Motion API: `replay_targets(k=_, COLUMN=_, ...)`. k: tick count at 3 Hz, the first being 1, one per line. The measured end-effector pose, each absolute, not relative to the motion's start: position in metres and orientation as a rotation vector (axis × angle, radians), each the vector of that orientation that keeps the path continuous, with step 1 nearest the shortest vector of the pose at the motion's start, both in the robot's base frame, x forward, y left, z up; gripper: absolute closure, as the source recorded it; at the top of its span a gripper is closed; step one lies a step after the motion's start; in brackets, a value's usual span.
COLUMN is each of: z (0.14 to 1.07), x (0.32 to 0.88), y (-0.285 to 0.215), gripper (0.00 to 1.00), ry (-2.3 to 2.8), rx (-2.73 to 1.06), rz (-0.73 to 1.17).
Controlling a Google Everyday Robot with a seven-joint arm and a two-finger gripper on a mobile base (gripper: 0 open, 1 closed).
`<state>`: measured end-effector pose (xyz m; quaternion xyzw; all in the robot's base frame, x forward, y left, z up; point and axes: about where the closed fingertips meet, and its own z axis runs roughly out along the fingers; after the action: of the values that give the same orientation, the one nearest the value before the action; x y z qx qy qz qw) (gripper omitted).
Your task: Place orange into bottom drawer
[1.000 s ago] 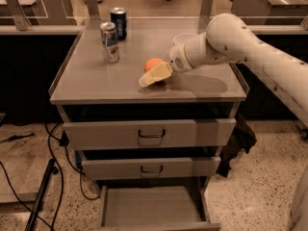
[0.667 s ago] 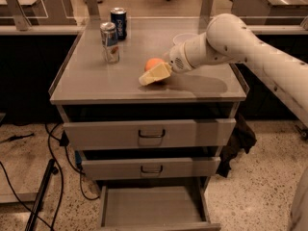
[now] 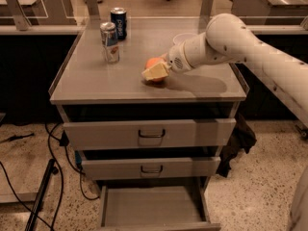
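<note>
The orange [image 3: 152, 62] rests on the grey cabinet top [image 3: 96, 81], near the middle and toward the front edge. My gripper [image 3: 154, 71] reaches in from the right and sits right at the orange, covering its front and lower side with its cream-coloured end. The white arm [image 3: 231, 40] stretches off to the right. The bottom drawer [image 3: 151, 207] is pulled open at floor level, a shallow grey tray with nothing in it.
A silver can [image 3: 109, 42] and a blue can [image 3: 118, 23] stand at the back left of the top. A white bowl [image 3: 182, 37] is partly hidden behind my arm. The two upper drawers [image 3: 151, 134] stick out slightly. Cables lie on the floor at left.
</note>
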<state>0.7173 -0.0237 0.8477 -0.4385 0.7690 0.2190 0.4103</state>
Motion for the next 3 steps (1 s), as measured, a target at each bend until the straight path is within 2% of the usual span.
replay_targets(k=1, z=0.848, x=0.717, y=-0.024, gripper=0.88, ry=1.936, rx=-1.104, rz=0.551)
replay_targets(k=2, z=0.862, x=0.702, y=-0.036, gripper=1.0, ry=1.899, rx=-1.145, rz=0.599)
replay_targets(k=3, z=0.884, x=0.673, y=-0.051, gripper=1.0, ry=1.847, rx=-1.196, rz=0.643)
